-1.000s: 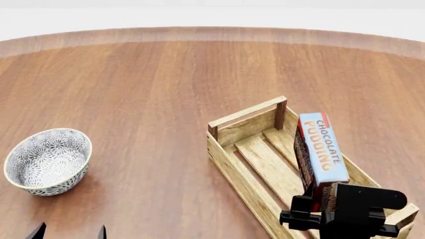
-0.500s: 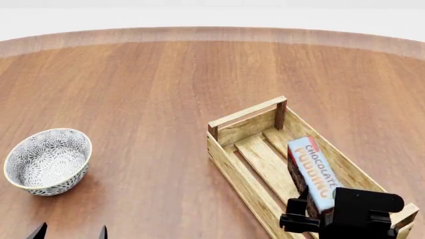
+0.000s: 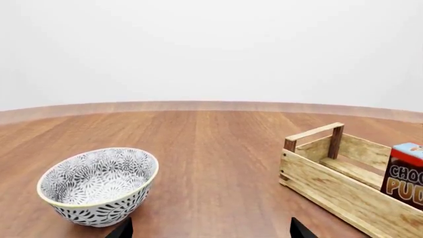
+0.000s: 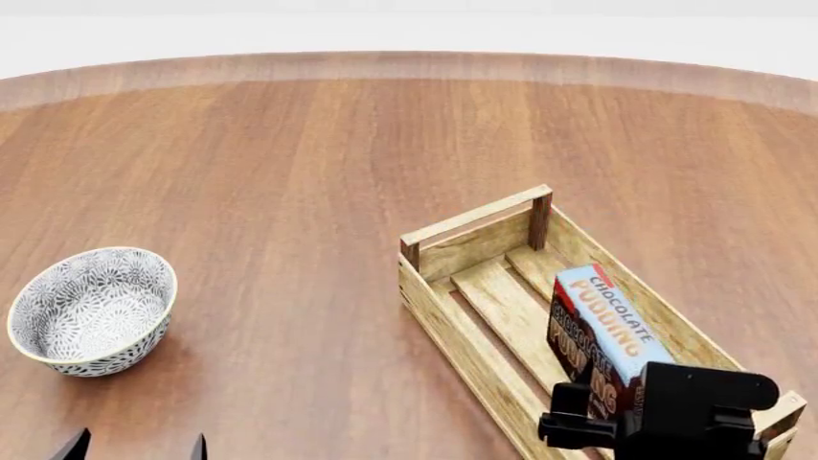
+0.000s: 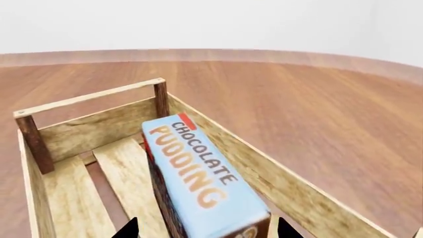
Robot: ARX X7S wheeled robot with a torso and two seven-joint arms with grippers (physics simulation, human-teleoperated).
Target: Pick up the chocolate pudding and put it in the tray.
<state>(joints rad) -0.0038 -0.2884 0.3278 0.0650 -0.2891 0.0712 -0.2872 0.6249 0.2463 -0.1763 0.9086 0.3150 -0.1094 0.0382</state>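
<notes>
The chocolate pudding (image 4: pixel 601 331) is a small carton with a light blue top and a dark brown side. It stands on its long edge on the slats inside the tray (image 4: pixel 447 326), a light-wood crate, leaning toward the right wall. My right gripper (image 5: pixel 206 229) is open at the carton's near end. Its two fingertips straddle the pudding (image 5: pixel 198 178) with a small gap on each side. In the head view the right gripper (image 4: pixel 611 412) covers the tray's near end. My left gripper (image 3: pixel 210 229) is open and empty, low over the table near the front edge.
A grey-white patterned bowl (image 4: pixel 92 309) stands on the wooden table at the left, well apart from the tray. The tray's far handle bar (image 5: pixel 92 96) rises beyond the pudding. The round table's far edge (image 4: pixel 409 65) curves across the back.
The pudding came down from above the tray's right wall into the tray. It now rests on the slats, and the right gripper's fingertips stand clear of its sides. The left arm stayed still.
</notes>
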